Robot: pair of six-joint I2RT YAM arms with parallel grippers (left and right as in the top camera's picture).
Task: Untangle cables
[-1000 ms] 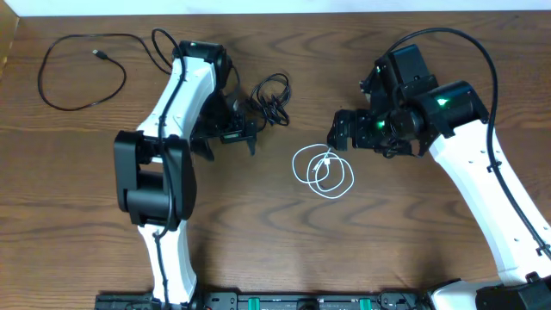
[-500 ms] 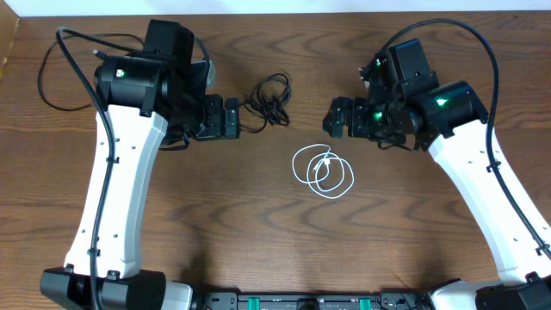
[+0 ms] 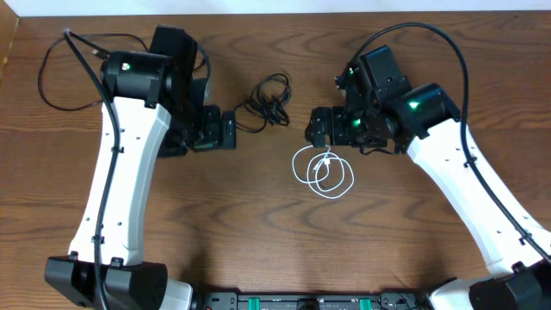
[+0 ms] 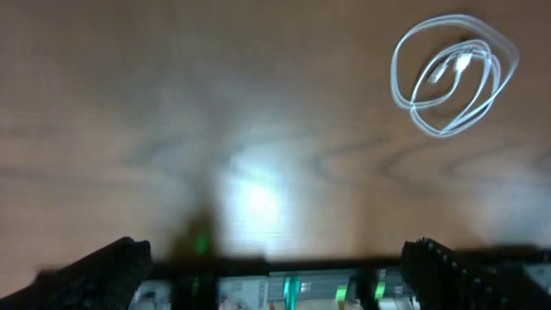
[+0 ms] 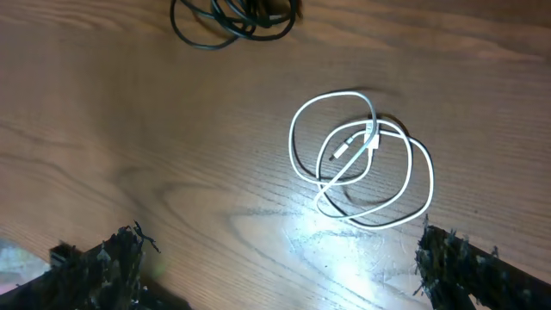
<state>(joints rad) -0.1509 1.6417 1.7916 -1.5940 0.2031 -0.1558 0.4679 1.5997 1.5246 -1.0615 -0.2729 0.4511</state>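
A white cable (image 3: 323,170) lies in a loose coil at the table's middle. It also shows in the left wrist view (image 4: 452,73) and the right wrist view (image 5: 362,159). A small black cable bundle (image 3: 271,96) lies above and left of it, seen at the top edge for the right wrist (image 5: 232,17). Another black cable (image 3: 40,82) makes a wide loop at the far left, partly under the left arm. My left gripper (image 3: 228,131) (image 4: 271,275) is open just left of the bundle. My right gripper (image 3: 317,127) (image 5: 284,275) is open just above the white coil, holding nothing.
Thick black arm cables arch over both arms. The table's front rail with green lights (image 4: 293,288) shows in the blurred left wrist view. Bare wooden tabletop (image 3: 258,232) spreads toward the front.
The left arm has unfolded and swung, its gripper now left of the black bundle. The right gripper has slid left toward the white coil. The cables have not moved.
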